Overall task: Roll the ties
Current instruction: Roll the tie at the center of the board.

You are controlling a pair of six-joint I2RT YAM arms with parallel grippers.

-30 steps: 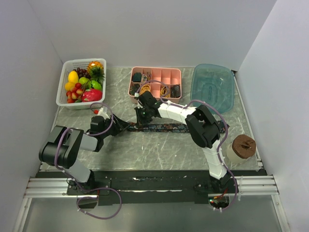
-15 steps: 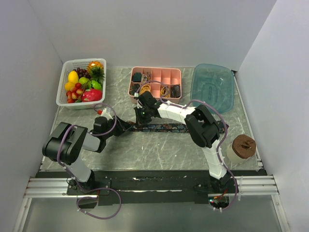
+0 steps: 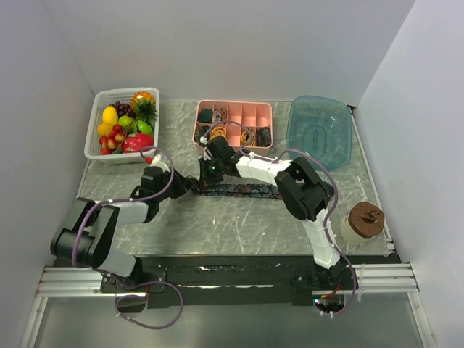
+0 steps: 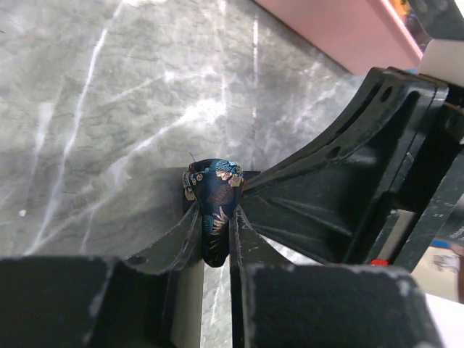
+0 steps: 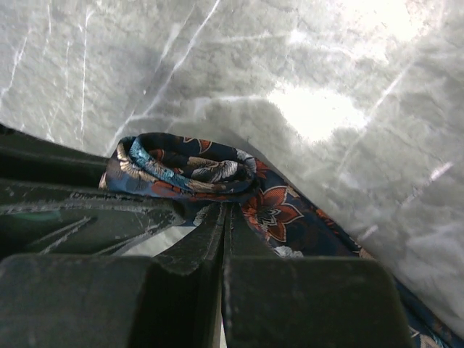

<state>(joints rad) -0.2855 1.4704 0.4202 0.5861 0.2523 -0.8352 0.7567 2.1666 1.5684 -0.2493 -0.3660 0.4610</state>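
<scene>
One of the ties (image 3: 243, 191), dark navy with a red and tan flower pattern, lies flat across the middle of the table, its left end wound into a small roll (image 5: 185, 165). My left gripper (image 3: 190, 185) comes at that roll from the left. In the left wrist view it (image 4: 215, 210) is shut on the roll (image 4: 214, 177), fabric squeezed between both fingers. My right gripper (image 3: 209, 176) reaches in from behind. Its jaws (image 5: 226, 209) are pressed together with the tips buried in the tie's fabric at the foot of the roll.
A pink compartment tray (image 3: 233, 106) with small items stands behind the tie, its edge also in the left wrist view (image 4: 341, 36). A blue tub (image 3: 319, 130) is at the back right, a white fruit basket (image 3: 98, 148) at the back left, a brown-lidded jar (image 3: 365, 221) at the right edge.
My left gripper was already at the tie's rolled end and has closed on it. The right gripper has edged slightly left, still shut at the roll.
</scene>
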